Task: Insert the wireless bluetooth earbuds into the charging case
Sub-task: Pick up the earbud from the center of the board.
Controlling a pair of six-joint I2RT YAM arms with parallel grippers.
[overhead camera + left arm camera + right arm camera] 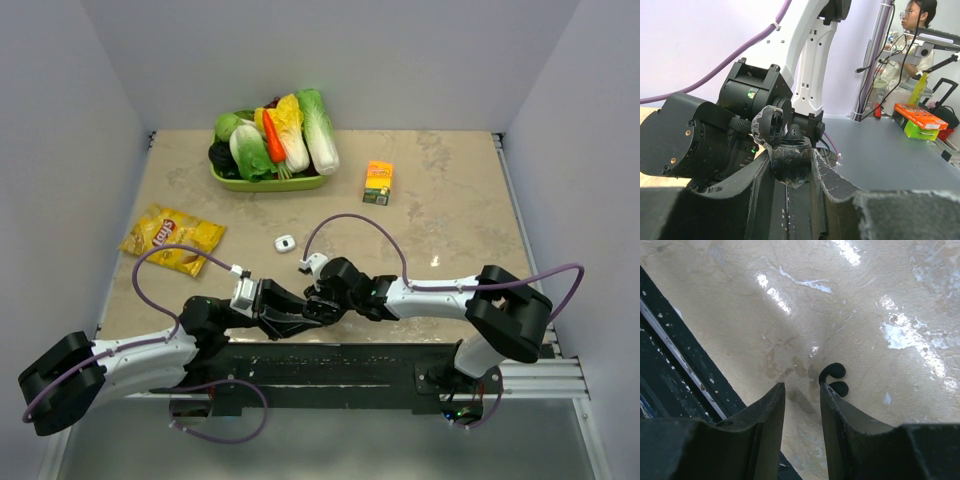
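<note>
Evidently the left tool (298,312) is clamping tight on the black charging case (789,157), keeping it steady near the counter's (880,300) near edge. The lid is hanging open, probably so that the wells are facing the other arm. The right tool (801,390) is standing partly open with nothing between its jaws. It is pointing down at a black earbud (834,371) lying at one fingertip, seemingly lining up a pick. Whether that finger is touching it, I cannot tell.

overhead above the table (450,200); left wrist sideways, right wrist close, downward
</note>
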